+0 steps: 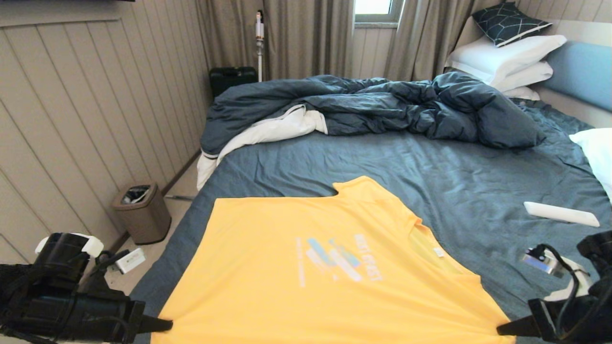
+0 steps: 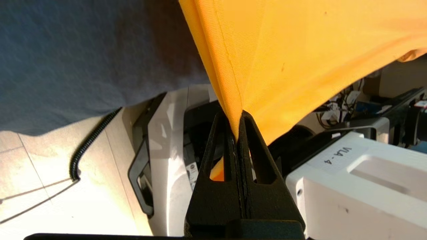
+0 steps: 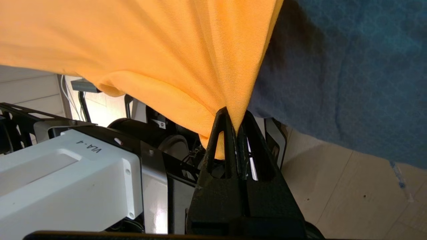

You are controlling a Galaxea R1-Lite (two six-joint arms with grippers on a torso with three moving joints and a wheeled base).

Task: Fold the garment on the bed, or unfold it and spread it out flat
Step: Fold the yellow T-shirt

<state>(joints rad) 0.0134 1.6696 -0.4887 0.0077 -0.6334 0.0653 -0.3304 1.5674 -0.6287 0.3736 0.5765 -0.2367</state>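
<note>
One garment [image 1: 306, 267] lies on the bed [image 1: 468, 191], collar toward the pillows; left gripper [image 1: 165, 325] and right gripper [image 1: 502, 329] each clench one near corner.

It was a bedroom: a bed [image 1: 430, 181] with rumpled duvet [image 1: 382, 105], stacked pillows [image 1: 507, 57], curtains [image 1: 306, 33] and a small bin [image 1: 142, 212].

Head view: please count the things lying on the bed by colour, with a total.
Yellow: 1, the bright yellow short-sleeved T-shirt.
Dark blue: 2, the rumpled dark blue duvet and the dark patterned cushion.
White: at least 4, three stacked white pillows, another at the right edge, and a flat white bar-shaped object.
Total: at least 7.
</note>
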